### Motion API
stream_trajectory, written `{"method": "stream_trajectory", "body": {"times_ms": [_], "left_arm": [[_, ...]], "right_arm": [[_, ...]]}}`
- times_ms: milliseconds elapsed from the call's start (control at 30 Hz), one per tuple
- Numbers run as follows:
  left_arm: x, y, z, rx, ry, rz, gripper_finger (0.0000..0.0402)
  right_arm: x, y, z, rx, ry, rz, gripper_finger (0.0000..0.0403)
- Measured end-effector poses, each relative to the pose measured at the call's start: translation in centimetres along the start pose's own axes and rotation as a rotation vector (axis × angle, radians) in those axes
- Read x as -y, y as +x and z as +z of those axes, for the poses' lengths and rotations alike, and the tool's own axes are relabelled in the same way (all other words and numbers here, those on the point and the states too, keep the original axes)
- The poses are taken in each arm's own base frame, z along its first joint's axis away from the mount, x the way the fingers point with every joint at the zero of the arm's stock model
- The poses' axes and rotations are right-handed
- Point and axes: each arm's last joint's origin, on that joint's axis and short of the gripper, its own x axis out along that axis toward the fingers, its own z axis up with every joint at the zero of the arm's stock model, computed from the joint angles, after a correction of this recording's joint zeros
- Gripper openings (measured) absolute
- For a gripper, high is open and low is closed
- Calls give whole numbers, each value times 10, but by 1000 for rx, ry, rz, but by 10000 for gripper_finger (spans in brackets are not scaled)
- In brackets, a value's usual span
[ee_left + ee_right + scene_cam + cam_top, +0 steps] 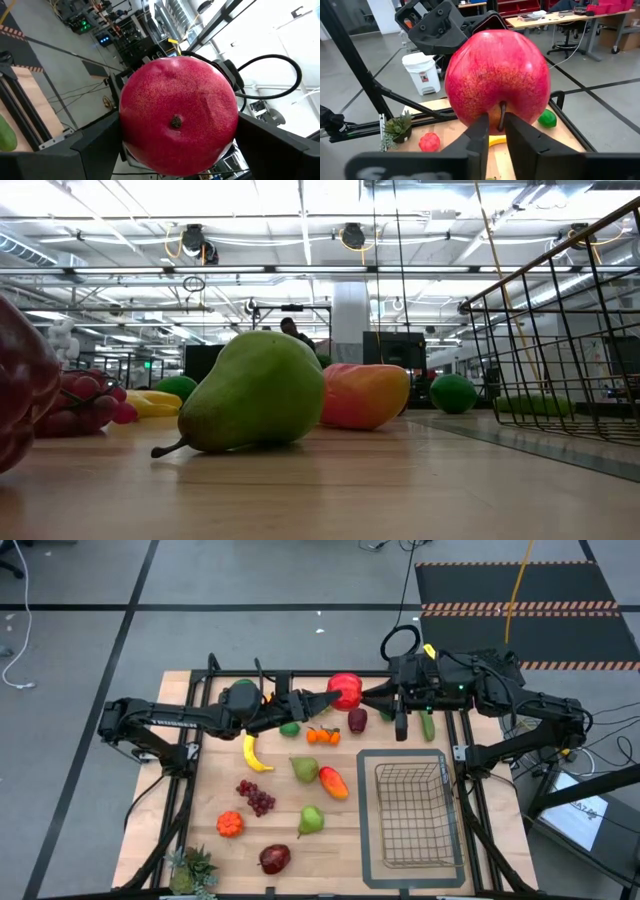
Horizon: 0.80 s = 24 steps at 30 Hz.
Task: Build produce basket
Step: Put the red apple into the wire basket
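- Left hand (pixel 335 698), seen from above, reaches in from its side and holds the red apple (pixel 345 690) up over the far edge of the worktop (pixel 340 845). The right hand (pixel 368 693) meets the apple from the opposite side. I read this as a pass between arms, since the basket (pixel 380 810) sits on the right arm's side.
- Still from above, the basket looks empty. The banana (pixel 255 753), grapes (pixel 257 796), two pears and the mango (pixel 333 782) lie loose on the wood to its left, so the job has barely begun.
- From worktop level neither hand shows, which fits an apple held up in the air. I see a green pear (pixel 255 390) close in, the mango behind it, and the basket's wire wall (pixel 560 330) on the right.
- On the left wrist camera the apple fills the gap between the two fingers (pixel 95 150). They are spread wide because the fruit is broad, and they clamp its sides.
- On the right wrist camera the fingers (pixel 477 137) stand narrow, either side of the apple's stem (pixel 502 111). They seem to pinch it, though I can't confirm firm contact. A stem hold looks thin to me for carrying, so I'd want the left hand's grip kept until it is sure.
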Motion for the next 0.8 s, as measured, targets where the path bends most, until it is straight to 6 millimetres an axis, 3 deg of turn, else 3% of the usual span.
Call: {"method": "stream_trajectory", "body": {"times_ms": [200,433,567,667,800], "left_arm": [[0,0,0,-1,2,0,351],[1,-1,-3,6,11,10,352],[2,-1,-4,11,4,14,374],[2,-1,-4,5,3,13,395],[5,-5,-1,-2,43,15,388]], "right_arm": [[0,1,0,-3,0,-2,8],[0,1,-1,-6,0,-3,11],[0,0,0,-3,2,-2,5],[0,-4,1,5,6,-2,4],[0,-16,2,4,7,-1,4]]}}
